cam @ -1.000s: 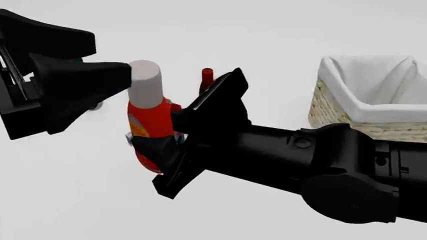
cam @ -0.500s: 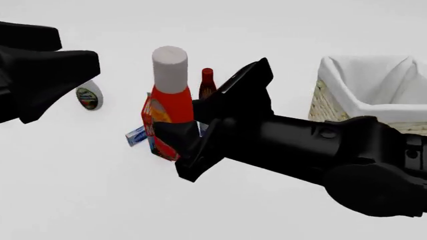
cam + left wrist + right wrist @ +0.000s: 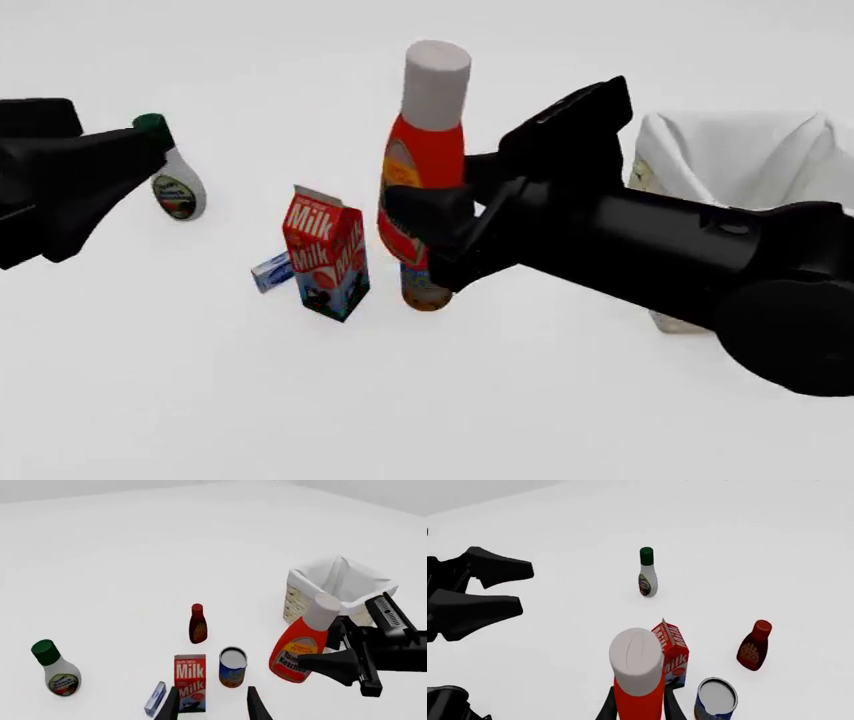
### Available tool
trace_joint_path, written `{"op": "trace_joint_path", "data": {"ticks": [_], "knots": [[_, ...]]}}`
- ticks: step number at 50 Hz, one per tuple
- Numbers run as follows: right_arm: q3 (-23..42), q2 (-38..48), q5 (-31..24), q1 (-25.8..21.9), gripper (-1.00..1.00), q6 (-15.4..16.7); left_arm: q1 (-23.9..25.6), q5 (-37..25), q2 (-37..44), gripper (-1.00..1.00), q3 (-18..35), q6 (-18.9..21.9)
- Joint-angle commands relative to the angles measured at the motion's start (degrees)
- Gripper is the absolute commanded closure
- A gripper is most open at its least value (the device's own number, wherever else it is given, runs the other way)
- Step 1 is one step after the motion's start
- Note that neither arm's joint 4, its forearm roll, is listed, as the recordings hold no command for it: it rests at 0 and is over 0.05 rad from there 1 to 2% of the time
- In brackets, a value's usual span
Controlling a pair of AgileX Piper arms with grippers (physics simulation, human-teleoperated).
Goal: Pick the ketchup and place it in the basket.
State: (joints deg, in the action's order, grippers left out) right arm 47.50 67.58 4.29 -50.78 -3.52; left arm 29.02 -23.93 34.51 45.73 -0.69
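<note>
1. The ketchup (image 3: 422, 170) sits upright at centre of the front view, lifted clear of the bench (image 3: 160, 400), white cap uppermost.
2. The right gripper (image 3: 434, 235) has its fingers (image 3: 427, 208) clamped on the ketchup's lower red body; the cap and shoulder stand free above them. In the right wrist view the two fingers flank the bottle at the bottom edge.
3. The basket (image 3: 747, 160) lies at right of the front view, partly hidden behind the right arm; the ketchup is left of it, not over it.
4. The left gripper (image 3: 212, 705) is at the far left of the front view, well apart from the ketchup; its fingers are spread, holding nothing.
5. On the bench below: milk carton (image 3: 324, 250), can (image 3: 232, 666), maroon bottle (image 3: 197, 624), green-capped bottle (image 3: 174, 180).
</note>
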Motion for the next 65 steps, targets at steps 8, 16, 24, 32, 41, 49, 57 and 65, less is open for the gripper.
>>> {"op": "trace_joint_path", "data": {"ticks": [8,16,24,32,41,49,57,65], "knots": [[0.42,-1.68,-0.83,6.51,1.00,-0.46,-8.16,9.12,-0.76,-1.00,-11.93,-5.51],[0.82,-2.00,-1.10,9.25,1.00,-0.33,-10.56,12.73,-1.52,-1.00,-16.58,-7.22],[0.96,-3.15,-1.34,11.69,1.00,-0.51,-12.08,17.13,-3.71,-1.00,-21.74,-8.87],[0.96,-3.33,-0.80,14.89,1.00,-1.04,-13.92,18.77,-7.56,-1.00,-24.49,-9.49],[1.62,-3.08,-0.42,19.46,1.00,-1.68,-17.51,20.02,-15.09,-1.00,-27.91,-6.84],[2.12,-2.47,-0.06,22.67,1.00,-2.56,-17.38,21.45,-18.19,-1.00,-32.02,-5.94],[2.24,-2.00,0.73,26.40,1.00,-4.21,-18.91,21.73,-23.72,-1.00,-35.84,-5.18],[2.17,-2.03,1.15,29.37,1.00,-5.24,-21.78,22.56,-26.89,-1.00,-37.99,-6.14]]}}
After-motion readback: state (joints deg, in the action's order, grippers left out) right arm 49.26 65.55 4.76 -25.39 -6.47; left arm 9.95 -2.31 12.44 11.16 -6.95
